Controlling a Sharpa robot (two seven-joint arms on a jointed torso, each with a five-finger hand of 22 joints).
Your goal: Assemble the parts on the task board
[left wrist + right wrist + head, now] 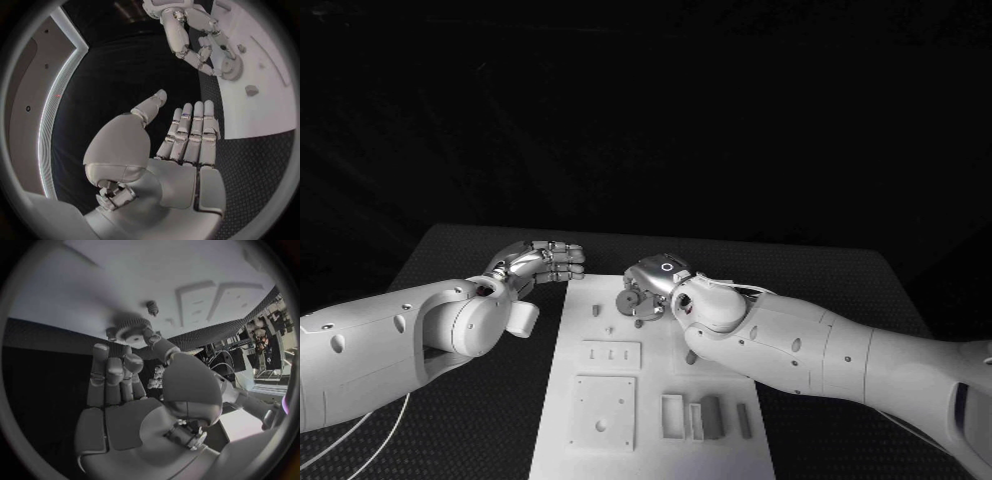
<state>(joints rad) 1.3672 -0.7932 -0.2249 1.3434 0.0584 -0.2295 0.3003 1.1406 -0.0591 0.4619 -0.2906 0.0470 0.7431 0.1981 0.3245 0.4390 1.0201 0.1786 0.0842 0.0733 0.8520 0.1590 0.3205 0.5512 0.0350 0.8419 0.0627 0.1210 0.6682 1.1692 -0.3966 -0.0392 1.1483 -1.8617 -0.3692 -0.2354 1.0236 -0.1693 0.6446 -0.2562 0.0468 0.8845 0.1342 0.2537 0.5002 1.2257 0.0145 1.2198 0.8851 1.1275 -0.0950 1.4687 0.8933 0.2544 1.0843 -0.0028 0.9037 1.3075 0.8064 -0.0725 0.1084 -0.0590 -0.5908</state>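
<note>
Left of the task board (651,400), the left robot hand (542,262) is seen over the black bench (473,260), just beyond the board's far left corner; its fingers (190,132) are stretched out straight, side by side, with the thumb set apart, and nothing is held or touched. Further right, the right robot hand (651,285) is found at the board's far end, where its fingertips (152,337) are opening just above a grey gear (131,327) resting on the white surface. Just beside the gear a small upright peg (152,306) is seen standing on the board. Nearer the robot, rectangular plates (606,408) and narrow blocks (704,415) are laid flat on the board.
</note>
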